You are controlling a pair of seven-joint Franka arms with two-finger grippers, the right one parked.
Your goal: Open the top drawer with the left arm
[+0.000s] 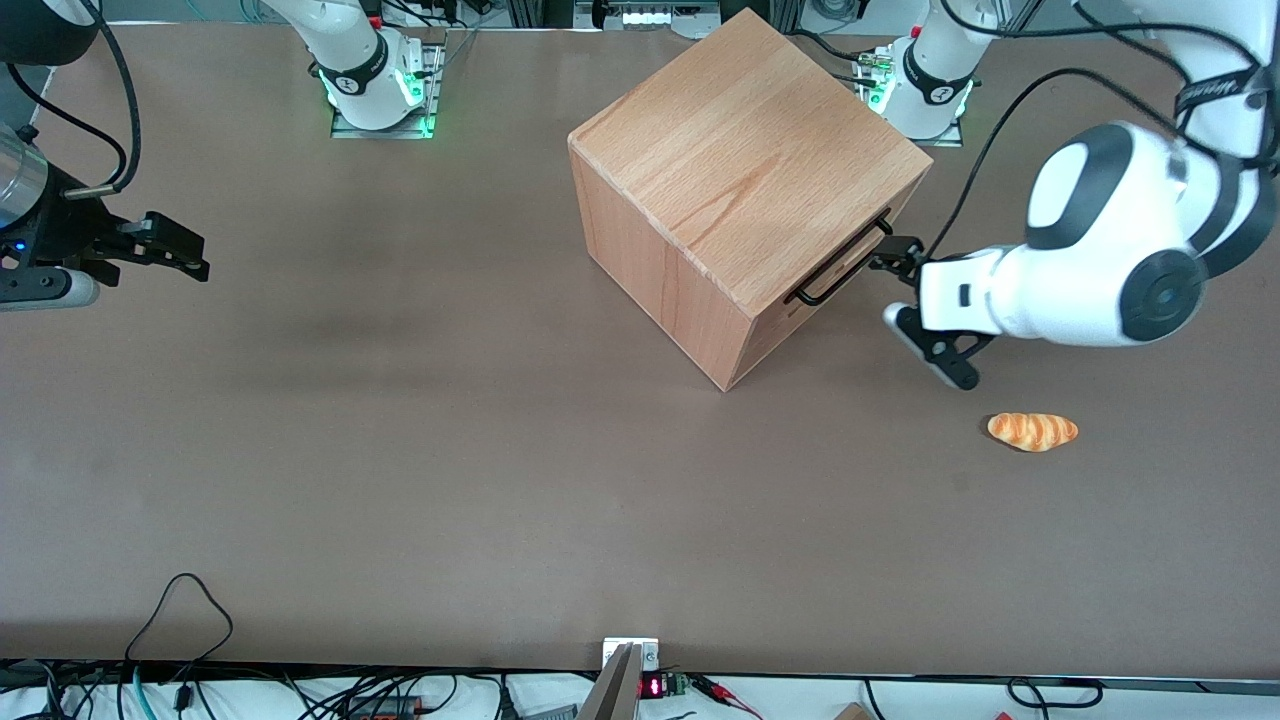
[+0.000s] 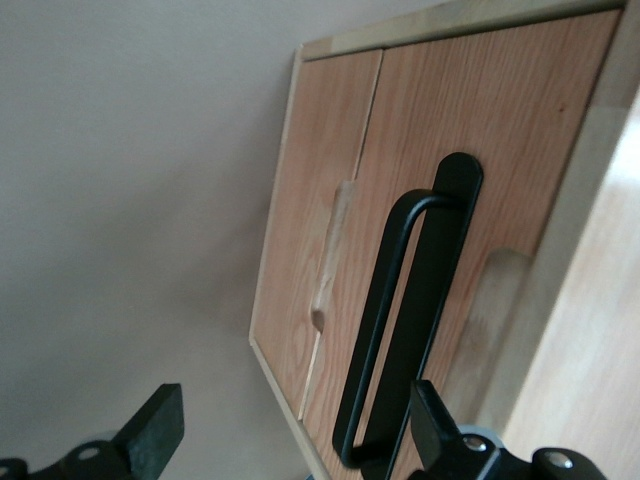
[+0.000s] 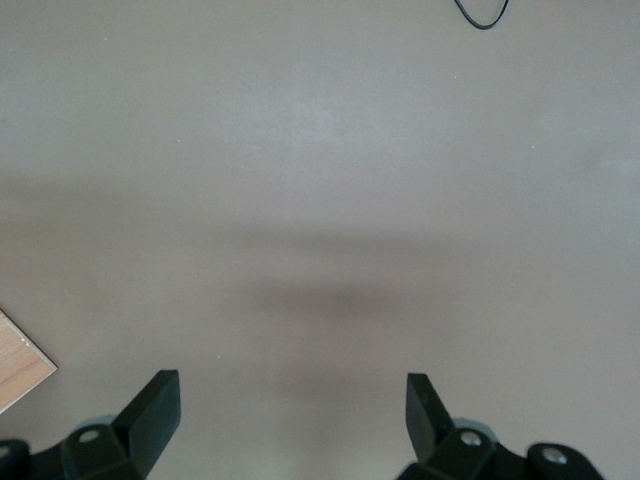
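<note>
Front view entry. Brown matte surface (image 1: 400, 450), wide and mostly bare; beech cube casing (image 1: 745, 190) set corner-on toward the working arm's end. Top drawer (image 1: 835, 268) in the casing face turned to the left arm (image 1: 1110, 240), front flush with the casing edge, closed. Thin black wire handle (image 1: 838, 265) standing proud of the drawer front. Broad bare room nearer the front camera than the casing and toward the parked arm's end; little room between drawer front and end effector.

Left arm: bulky white shells, dark grey joint caps, black cable looping over it; forearm pointing steeply down by the drawer front. End effector (image 1: 915, 305) just beside the handle, fingers spread wide, gripping nothing. One fingertip (image 1: 893, 256) at the handle's end farther from the front camera; other finger (image 1: 945, 360) low, nearer the front camera, clear of the casing.

Left wrist view entry. Drawer front (image 2: 470, 160) seen close and tilted, grain running lengthwise, a lower panel (image 2: 310, 200) alongside with a scooped notch at the seam. Handle (image 2: 405, 320) a black U-shaped loop, one fingertip (image 2: 435, 425) close by its end, contact not discernible; other fingertip (image 2: 155, 425) well apart over bare surface.

Sundries, front view: small golden bread roll (image 1: 1033, 431) on the surface, nearer the front camera than the end effector, apart from the casing. Cables (image 1: 180, 620) along the surface edge nearest the front camera.
</note>
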